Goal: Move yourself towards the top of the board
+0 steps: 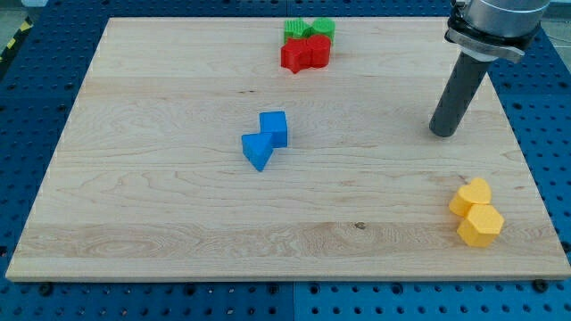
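Observation:
My tip rests on the wooden board at the view's right, about mid-height, with the dark rod rising up to the view's top right. Two blue blocks touch each other near the board's middle, far to the left of the tip. Two yellow blocks sit together at the lower right, below the tip. Red blocks lie at the top centre, with green blocks just behind them at the board's top edge.
The board lies on a blue perforated table. The board's right edge runs close to the right of the tip.

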### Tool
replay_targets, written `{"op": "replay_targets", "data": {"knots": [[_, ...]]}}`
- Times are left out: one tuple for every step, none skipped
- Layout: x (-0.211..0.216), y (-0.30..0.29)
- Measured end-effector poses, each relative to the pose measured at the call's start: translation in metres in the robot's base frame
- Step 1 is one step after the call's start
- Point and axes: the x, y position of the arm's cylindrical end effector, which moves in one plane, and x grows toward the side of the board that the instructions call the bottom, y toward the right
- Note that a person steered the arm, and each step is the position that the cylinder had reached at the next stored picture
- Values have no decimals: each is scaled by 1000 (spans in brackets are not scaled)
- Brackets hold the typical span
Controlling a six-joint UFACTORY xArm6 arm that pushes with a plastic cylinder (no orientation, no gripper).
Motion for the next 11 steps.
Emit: {"op": "replay_targets", "data": {"knots": [[-3, 12], [-20, 23], [-54, 23], [-88, 17], [-112, 2], [-133, -8], [-152, -24], [-163, -27], [-171, -27], [-179, -27], [-180, -27]]}}
